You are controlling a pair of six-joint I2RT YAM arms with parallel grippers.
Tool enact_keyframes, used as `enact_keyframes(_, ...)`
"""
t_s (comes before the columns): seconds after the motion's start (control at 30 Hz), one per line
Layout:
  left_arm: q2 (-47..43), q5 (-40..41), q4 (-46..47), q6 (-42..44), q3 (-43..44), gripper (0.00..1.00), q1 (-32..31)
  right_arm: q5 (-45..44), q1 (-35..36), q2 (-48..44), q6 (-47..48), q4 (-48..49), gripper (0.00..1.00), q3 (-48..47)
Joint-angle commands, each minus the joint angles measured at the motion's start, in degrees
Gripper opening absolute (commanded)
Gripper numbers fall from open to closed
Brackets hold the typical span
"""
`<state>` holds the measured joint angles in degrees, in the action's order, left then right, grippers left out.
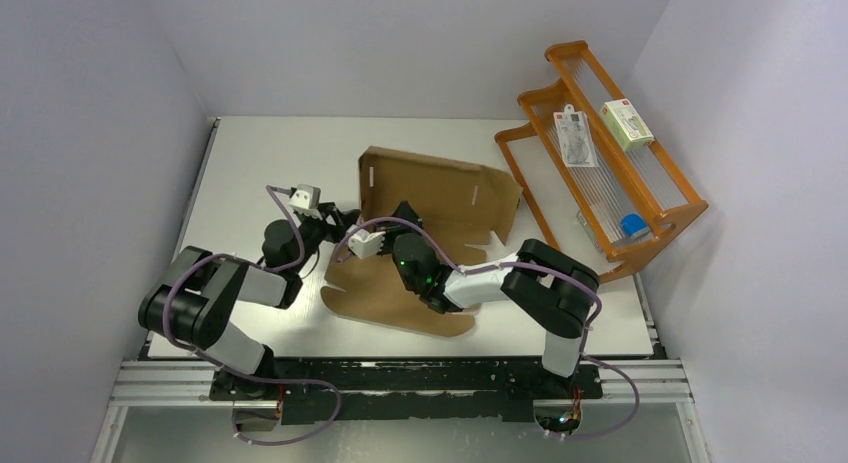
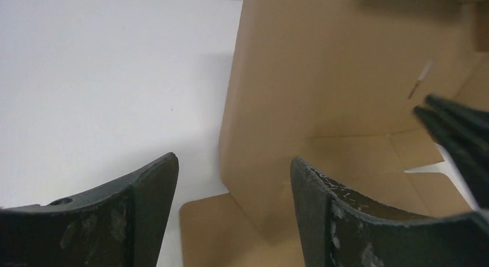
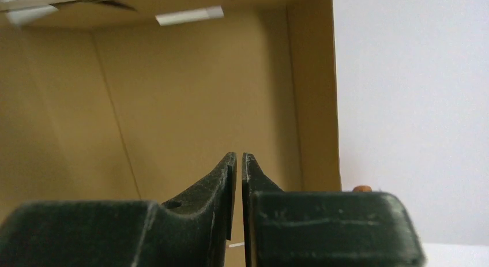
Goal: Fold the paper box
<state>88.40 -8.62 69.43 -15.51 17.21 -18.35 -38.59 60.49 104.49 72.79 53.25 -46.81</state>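
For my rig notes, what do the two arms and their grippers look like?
The left arm and right arm have rounded black joints, pale grey links, a lavender cable each and a white camera block at the wrist. The left gripper and right gripper have black, curved, tapering fingers with pale scuffs. A green light glows on the right arm.

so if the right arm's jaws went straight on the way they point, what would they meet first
The raised panel of the plain brown corrugated cardboard box, dead ahead of the shut jaws; distance unclear.
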Motion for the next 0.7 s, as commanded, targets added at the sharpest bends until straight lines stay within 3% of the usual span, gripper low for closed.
enact_keyframes(0.0, 1.29, -4.57, 10.4, 1.19, -1.18, 0.76, -1.25, 3.45, 0.03, -1.88, -4.76, -8.21, 0.12, -0.71)
enact_keyframes(0.27, 4.18, -1.99, 11.11, 1.15, 0.21, 0.77, -1.44, 4.9, -0.54, -4.5, -7.86, -15.12, 0.12, -2.59)
enact_keyframes(0.37, 2.86, 0.08, 9.31, -0.36, 0.04, 0.77, -1.44, 6.5, -2.55, -6.51, -13.63, -21.96, 0.18, -5.06)
enact_keyframes(0.43, 0.59, 1.67, 3.63, -0.39, 1.44, 0.78, -1.27, 9.75, -5.0, -7.8, -18.96, -30.18, 0.29, -8.4)
enact_keyframes(0.5, -1.85, 3.98, -5.43, -0.38, 4.3, 0.8, -1.02, 12.51, -7.79, -8.59, -23.15, -35.84, 0.47, -11.94)
enact_keyframes(0.67, -3.35, 3.94, -25.32, -1.32, 13.65, 0.81, 1.4, 20.35, -16.94, -7.43, -30.74, -48.71, 0.75, -20.84)
